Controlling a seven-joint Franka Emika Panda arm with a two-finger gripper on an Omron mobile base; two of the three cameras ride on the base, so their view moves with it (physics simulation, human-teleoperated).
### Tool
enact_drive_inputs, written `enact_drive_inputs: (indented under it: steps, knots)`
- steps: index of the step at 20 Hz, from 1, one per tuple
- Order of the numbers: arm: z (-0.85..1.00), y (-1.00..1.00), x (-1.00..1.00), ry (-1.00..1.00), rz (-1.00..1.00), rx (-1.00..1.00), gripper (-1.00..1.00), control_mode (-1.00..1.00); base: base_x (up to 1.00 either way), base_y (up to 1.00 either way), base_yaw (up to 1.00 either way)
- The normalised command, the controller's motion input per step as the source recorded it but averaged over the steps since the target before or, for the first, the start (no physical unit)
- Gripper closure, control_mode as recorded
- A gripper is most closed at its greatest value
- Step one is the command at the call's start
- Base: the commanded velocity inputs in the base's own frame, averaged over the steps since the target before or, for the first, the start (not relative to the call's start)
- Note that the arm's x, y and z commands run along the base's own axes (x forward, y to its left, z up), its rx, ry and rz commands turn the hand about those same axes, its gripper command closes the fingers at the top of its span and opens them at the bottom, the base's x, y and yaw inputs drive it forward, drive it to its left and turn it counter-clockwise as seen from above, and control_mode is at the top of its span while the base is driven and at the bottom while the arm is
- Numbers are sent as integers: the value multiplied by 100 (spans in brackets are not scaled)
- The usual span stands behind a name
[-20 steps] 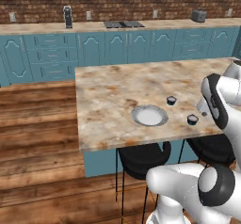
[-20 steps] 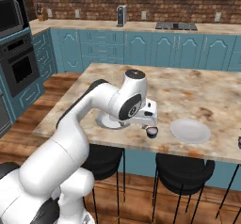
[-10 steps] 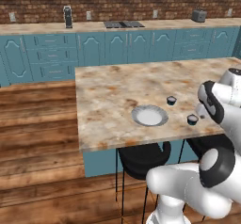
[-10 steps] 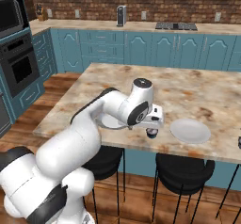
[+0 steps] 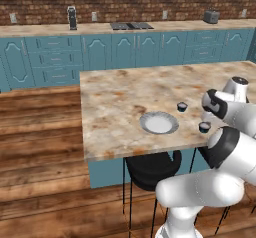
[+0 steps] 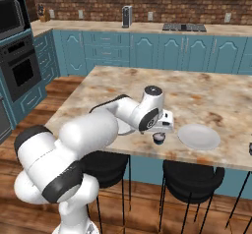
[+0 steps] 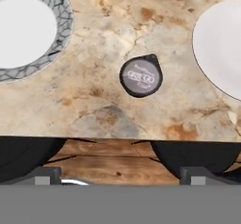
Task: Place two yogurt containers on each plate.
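We see a yogurt cup (image 7: 140, 76) standing on the marble island counter (image 7: 113, 39) between two plates, the patterned-rim plate (image 7: 28, 32) on one side and the plain plate (image 7: 221, 44) on the other, touching neither. A second cup (image 5: 182, 106) sits farther back. Our gripper (image 6: 160, 130) hovers right over the near cup; we cannot tell how wide its fingers stand. Black stools (image 6: 192, 176) stand below.

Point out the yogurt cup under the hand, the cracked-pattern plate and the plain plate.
yogurt cup (image 7: 140, 76), hand view, middle of its printed lid.
cracked-pattern plate (image 7: 59, 11), hand view, on its grey rim.
plain plate (image 7: 216, 44), hand view, bare white surface.
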Motion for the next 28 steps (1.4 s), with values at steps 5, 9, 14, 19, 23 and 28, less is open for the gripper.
enact_drive_inputs:
  steps: [5, 9, 14, 19, 23, 28]
  knots:
    - [-18, -2, 38, 0, 0, 0, -100, -100, 0, 0, 0]
    - [-21, -6, 27, 0, 0, 0, -100, -100, 0, 0, 0]
    - [-23, -17, 22, 0, 0, 0, -100, -100, 0, 0, 0]
    - [-25, -4, 23, 0, 0, 0, -100, -100, 0, 0, 0]
    - [-24, 0, 27, 1, 0, 0, -100, -100, 0, 0, 0]
    - [-20, 0, 22, 1, 0, 0, -100, -100, 0, 0, 0]
